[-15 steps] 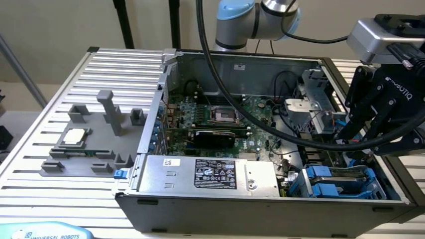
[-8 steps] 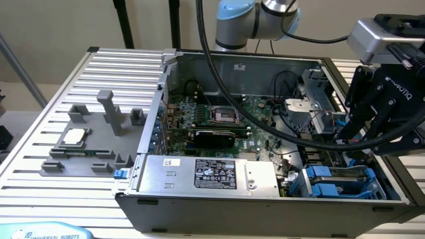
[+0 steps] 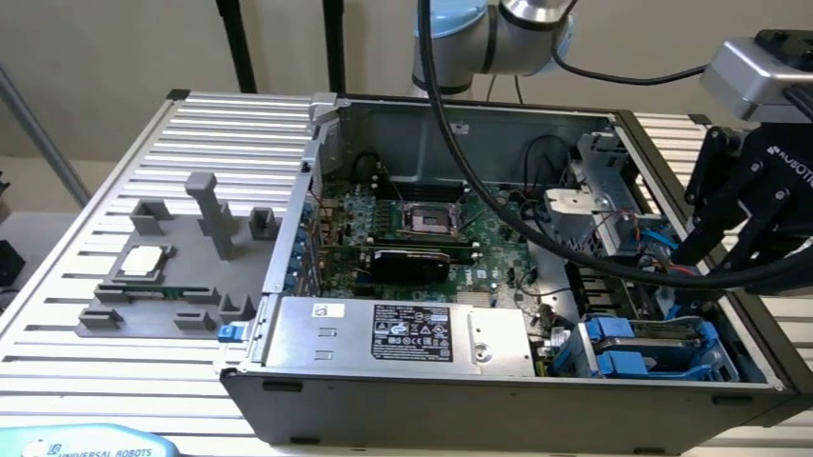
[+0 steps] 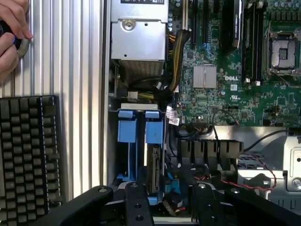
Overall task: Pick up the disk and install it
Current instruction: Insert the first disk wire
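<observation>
Here the end effector [image 3: 734, 255] hangs at the right of the exterior view, above the drive bay of the open computer case [image 3: 420, 400]. Its black fingers [image 4: 136, 206] are spread apart and grip nothing. The disk [image 3: 635, 328] stands on edge in that bay at the lower right, below the fingers and just beside a second blue carrier [image 3: 631, 364]. The case sits on the slatted tabletop [image 3: 76, 371], where a grey fixture [image 3: 166, 290] carries a small square chip [image 3: 143, 259].
</observation>
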{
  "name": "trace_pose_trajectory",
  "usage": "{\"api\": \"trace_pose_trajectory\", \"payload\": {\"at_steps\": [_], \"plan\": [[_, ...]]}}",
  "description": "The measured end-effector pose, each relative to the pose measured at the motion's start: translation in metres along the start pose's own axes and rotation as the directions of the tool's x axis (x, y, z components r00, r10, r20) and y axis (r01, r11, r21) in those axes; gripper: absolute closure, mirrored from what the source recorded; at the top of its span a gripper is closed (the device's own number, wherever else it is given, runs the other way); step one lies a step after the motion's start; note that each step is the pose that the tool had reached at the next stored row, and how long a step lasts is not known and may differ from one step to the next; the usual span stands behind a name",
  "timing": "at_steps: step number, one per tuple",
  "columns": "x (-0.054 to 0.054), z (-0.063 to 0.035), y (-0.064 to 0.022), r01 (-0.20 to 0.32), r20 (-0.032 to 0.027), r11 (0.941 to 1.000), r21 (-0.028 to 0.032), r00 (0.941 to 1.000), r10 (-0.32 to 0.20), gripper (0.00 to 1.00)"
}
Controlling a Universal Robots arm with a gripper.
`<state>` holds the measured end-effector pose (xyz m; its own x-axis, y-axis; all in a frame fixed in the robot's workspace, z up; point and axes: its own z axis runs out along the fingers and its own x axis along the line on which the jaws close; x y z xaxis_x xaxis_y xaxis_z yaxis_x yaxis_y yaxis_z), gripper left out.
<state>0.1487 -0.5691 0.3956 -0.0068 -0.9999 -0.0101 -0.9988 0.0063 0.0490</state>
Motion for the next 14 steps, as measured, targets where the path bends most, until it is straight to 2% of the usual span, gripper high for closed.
{"api": "trace_pose_trajectory", "payload": {"at_steps": [5, 7, 11, 14], "plan": [[-0.002, 0.0062, -0.0212, 0.0, -0.0002, 1.0, -0.0003, 1.0, 0.0, 0.59], [-0.002, 0.0096, -0.0263, 0.002, -0.0003, 1.0, -0.0004, 1.0, -0.002, 0.59], [-0.002, 0.0167, -0.0286, 0.024, -0.0013, 0.9997, -0.0005, 0.9997, -0.024, 0.59], [-0.002, 0.0222, -0.029, 0.06, -0.0032, 0.9982, -0.001, 0.9982, -0.06, 0.59]]}}
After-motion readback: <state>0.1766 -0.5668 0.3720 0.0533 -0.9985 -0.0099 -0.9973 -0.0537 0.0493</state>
